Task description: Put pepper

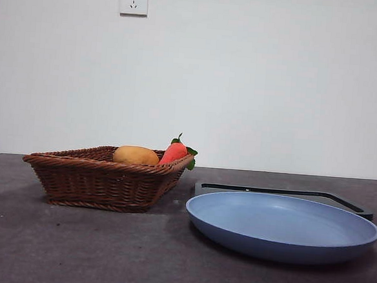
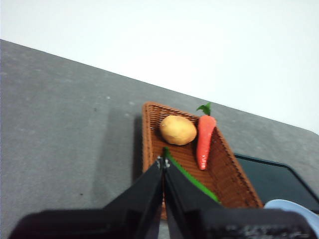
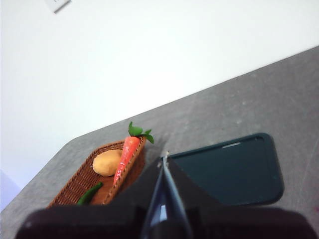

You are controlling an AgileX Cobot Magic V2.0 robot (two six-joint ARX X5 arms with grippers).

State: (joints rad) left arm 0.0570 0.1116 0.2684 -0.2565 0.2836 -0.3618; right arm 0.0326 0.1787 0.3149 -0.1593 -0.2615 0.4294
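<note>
**Pepper: lying in the basket**

I see the pepper (image 2: 192, 178) as a long, slender, glossy dark green pod, lying flat on the floor of the wicker basket (image 2: 149, 134). In my left wrist view part of it is hidden. My right wrist view shows one short curved stretch (image 3: 89, 194) near a basket corner. It lies apart from the yellow fruit (image 2: 178, 130). From the front I cannot see it behind the basket wall.
</note>
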